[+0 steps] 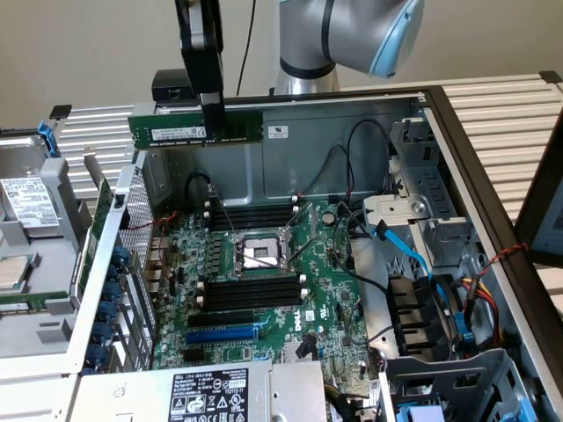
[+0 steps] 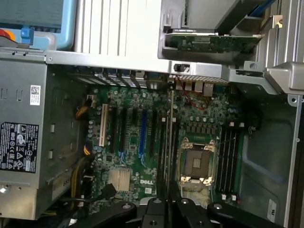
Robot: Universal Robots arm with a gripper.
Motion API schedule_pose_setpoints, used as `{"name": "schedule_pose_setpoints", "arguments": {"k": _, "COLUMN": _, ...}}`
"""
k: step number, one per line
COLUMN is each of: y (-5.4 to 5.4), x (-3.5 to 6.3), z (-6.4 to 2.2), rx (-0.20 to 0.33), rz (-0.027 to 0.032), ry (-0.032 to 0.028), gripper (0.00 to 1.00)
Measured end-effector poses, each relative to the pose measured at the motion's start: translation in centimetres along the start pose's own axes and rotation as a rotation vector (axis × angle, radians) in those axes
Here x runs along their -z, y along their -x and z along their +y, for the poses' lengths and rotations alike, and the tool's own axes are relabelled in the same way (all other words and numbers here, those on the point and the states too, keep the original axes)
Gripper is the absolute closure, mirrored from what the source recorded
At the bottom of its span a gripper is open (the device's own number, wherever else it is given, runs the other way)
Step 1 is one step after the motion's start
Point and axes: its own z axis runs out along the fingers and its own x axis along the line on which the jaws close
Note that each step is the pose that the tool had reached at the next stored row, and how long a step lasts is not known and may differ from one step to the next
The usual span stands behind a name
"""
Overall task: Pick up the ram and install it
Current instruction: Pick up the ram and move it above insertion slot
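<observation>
Green ram in the upper left of the exterior view, held level with its long edge down, clear of everything beneath it. Pinched just off its middle by the black gripper, jaws drawn in tight on the board's two flat faces. White label and dark chips turned toward the camera. Grey and blue robot arm at the top centre of the frame.

Below, across the middle of the frame: open computer case with a green motherboard lying flat on its floor. Silver CPU socket near the centre of the board. Two banks of long black slots, one above the socket in the frame, the other below it. Blue slot lower again, just past the second bank. Power supply with its printed label at bottom centre. Blue cable curling down through the right side of the case.

From the wrist camera, looking straight down on the board: ram seen edge-on as a thin pale line running out from between the black fingers. Line crossing the motherboard between the blue slot and the CPU socket, parallel to the black slots there. Well above the board, touching none of them.
</observation>
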Motion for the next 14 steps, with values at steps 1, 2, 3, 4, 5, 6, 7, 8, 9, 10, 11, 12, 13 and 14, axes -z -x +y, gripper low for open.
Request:
{"name": "schedule_pose_setpoints", "arguments": {"k": 1, "y": 0.2, "x": -0.09, "z": -0.14, "rx": 0.000, "rz": 0.0000, "ry": 0.0000, "gripper": 0.87}}
{"name": "schedule_pose_setpoints", "arguments": {"k": 2, "y": 0.5, "x": -0.20, "z": -0.26, "rx": 0.000, "rz": 0.0000, "ry": 0.0000, "gripper": 0.87}}
{"name": "schedule_pose_setpoints", "arguments": {"k": 3, "y": 0.7, "x": -0.33, "z": -0.39, "rx": 0.000, "rz": 0.0000, "ry": 0.0000, "gripper": 0.87}}
{"name": "schedule_pose_setpoints", "arguments": {"k": 4, "y": 1.0, "x": -0.49, "z": -0.53, "rx": 0.000, "rz": 0.0002, "ry": 0.0001, "gripper": 0.87}}
{"name": "schedule_pose_setpoints", "arguments": {"k": 5, "y": 1.2, "x": -0.64, "z": -0.65, "rx": 0.000, "rz": 0.0005, "ry": 0.0001, "gripper": 0.87}}
{"name": "schedule_pose_setpoints", "arguments": {"k": 6, "y": 1.5, "x": -0.75, "z": -0.81, "rx": 0.000, "rz": 0.0006, "ry": 0.0002, "gripper": 0.87}}
{"name": "schedule_pose_setpoints", "arguments": {"k": 7, "y": 1.6, "x": -0.87, "z": -0.98, "rx": 0.000, "rz": 0.0005, "ry": 0.0001, "gripper": 0.87}}
{"name": "schedule_pose_setpoints", "arguments": {"k": 8, "y": 1.6, "x": -0.93, "z": -1.13, "rx": 0.000, "rz": 0.0006, "ry": 0.0001, "gripper": 0.87}}
{"name": "schedule_pose_setpoints", "arguments": {"k": 9, "y": 1.6, "x": -0.99, "z": -1.24, "rx": 0.000, "rz": 0.0005, "ry": 0.0000, "gripper": 0.87}}
{"name": "schedule_pose_setpoints", "arguments": {"k": 10, "y": 1.6, "x": -1.06, "z": -1.29, "rx": -0.001, "rz": 0.0000, "ry": -0.0002, "gripper": 0.87}}
{"name": "schedule_pose_setpoints", "arguments": {"k": 11, "y": 1.6, "x": -1.12, "z": -1.33, "rx": -0.002, "rz": -0.0007, "ry": -0.0001, "gripper": 0.87}}
{"name": "schedule_pose_setpoints", "arguments": {"k": 12, "y": 1.6, "x": -1.19, "z": -1.40, "rx": -0.003, "rz": -0.0016, "ry": 0.0000, "gripper": 0.87}}
{"name": "schedule_pose_setpoints", "arguments": {"k": 13, "y": 1.6, "x": -1.23, "z": -1.50, "rx": -0.004, "rz": -0.0037, "ry": -0.0001, "gripper": 0.87}}
{"name": "schedule_pose_setpoints", "arguments": {"k": 14, "y": 1.6, "x": -1.29, "z": -1.60, "rx": -0.004, "rz": -0.0078, "ry": -0.0003, "gripper": 0.87}}
